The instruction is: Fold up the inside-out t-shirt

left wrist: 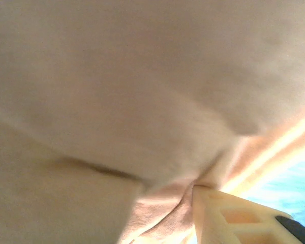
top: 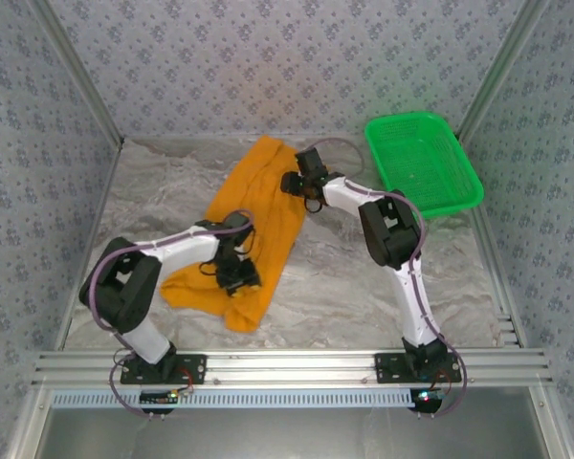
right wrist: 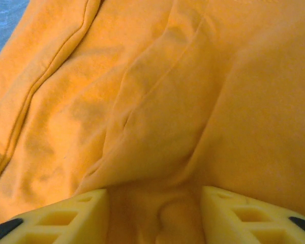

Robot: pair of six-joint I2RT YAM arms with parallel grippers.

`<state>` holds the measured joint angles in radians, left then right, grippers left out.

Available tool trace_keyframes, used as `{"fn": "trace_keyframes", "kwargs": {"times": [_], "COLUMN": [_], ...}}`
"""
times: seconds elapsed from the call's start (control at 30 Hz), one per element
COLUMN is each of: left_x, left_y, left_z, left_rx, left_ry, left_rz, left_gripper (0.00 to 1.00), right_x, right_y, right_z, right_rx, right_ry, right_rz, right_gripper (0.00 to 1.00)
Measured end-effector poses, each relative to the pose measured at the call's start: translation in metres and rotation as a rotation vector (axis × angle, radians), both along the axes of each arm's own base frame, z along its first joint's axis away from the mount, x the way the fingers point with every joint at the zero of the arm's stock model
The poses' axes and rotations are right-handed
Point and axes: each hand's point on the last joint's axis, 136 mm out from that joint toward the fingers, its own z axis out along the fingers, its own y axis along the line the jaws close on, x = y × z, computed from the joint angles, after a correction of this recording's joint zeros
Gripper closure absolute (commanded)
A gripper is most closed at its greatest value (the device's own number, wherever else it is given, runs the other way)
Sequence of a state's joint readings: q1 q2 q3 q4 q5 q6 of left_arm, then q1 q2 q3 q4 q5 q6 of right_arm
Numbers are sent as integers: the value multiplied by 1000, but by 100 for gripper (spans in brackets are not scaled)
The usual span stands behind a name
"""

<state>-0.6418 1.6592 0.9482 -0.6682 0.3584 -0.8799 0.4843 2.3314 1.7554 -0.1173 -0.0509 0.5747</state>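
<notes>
On the table (top: 364, 287) your t-shirt (top: 258, 206) is running far-middle to near-left corner; right gripper (right wrist: 155, 216) is straddling a far-end fold, jaws apart; left gripper (top: 236, 278) is sitting near-end, grip unreadable.

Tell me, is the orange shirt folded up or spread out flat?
Partly folded. The t-shirt lies as a long, narrow, rumpled strip on the table, with no sleeves spread out.

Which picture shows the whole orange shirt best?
The top view: nearly the whole shirt lies stretched out on the table, both ends visible. The right wrist view gives close-up orange creases; the left wrist view, a pale blur of cloth.
</notes>
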Motion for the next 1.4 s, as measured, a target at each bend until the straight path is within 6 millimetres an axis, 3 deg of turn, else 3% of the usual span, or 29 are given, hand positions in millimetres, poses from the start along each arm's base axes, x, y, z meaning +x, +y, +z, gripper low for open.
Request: {"fn": "trace_keyframes", "kwargs": {"times": [0.13, 0.27, 0.4, 0.5, 0.6, 0.67, 0.73, 0.8, 0.87, 1.0, 1.07, 1.13, 1.23, 1.4], "left_x": [5, -5, -22, -24, -10, 15, 37, 55, 57, 31, 22, 21, 13, -12], "left_y": [-76, -144, -173, -164, -136, -102, -63, -24, 3, 27, 26, 13, -25, -85], "left_z": [19, 49, 84, 104, 128, 140, 138, 116, 79, 8, -7, -5, -3, 3], "left_rx": [-152, -316, -417, -430, -404, -350, -265, -159, -58, 68, 78, 57, 0, -93], "left_ry": [-14, -27, -47, -86, -176, -286, -359, -377, -338, -212, -193, -227, -285, -314], "left_rz": [-110, -244, -363, -421, -426, -378, -314, -251, -234, -301, -338, -379, -496, -678], "left_gripper": [60, 59, 59, 58, 58, 57, 57, 57, 58, 58, 58, 58, 58, 58], "right_x": [-11, -29, -54, -77, -102, -116, -123, -127, -127, -110, -98, -86, -68, -56], "right_y": [-19, -59, -92, -89, -66, -49, -33, -20, -16, -16, -16, -15, -16, -36], "right_z": [9, 30, 49, 51, 36, 22, 13, 2, -10, -15, -17, -15, -14, -9], "right_rx": [17, 9, -13, -1, 23, 20, 23, 27, 27, 42, 44, 47, 45, 43], "right_ry": [62, 100, 108, 132, 182, 220, 234, 245, 257, 239, 225, 209, 185, 169], "right_rz": [-9, -34, -40, 9, 86, 134, 169, 186, 179, 165, 166, 174, 180, 174], "right_gripper": [41, 40, 41, 44, 49, 53, 56, 59, 62, 68, 69, 69, 67, 52]}}
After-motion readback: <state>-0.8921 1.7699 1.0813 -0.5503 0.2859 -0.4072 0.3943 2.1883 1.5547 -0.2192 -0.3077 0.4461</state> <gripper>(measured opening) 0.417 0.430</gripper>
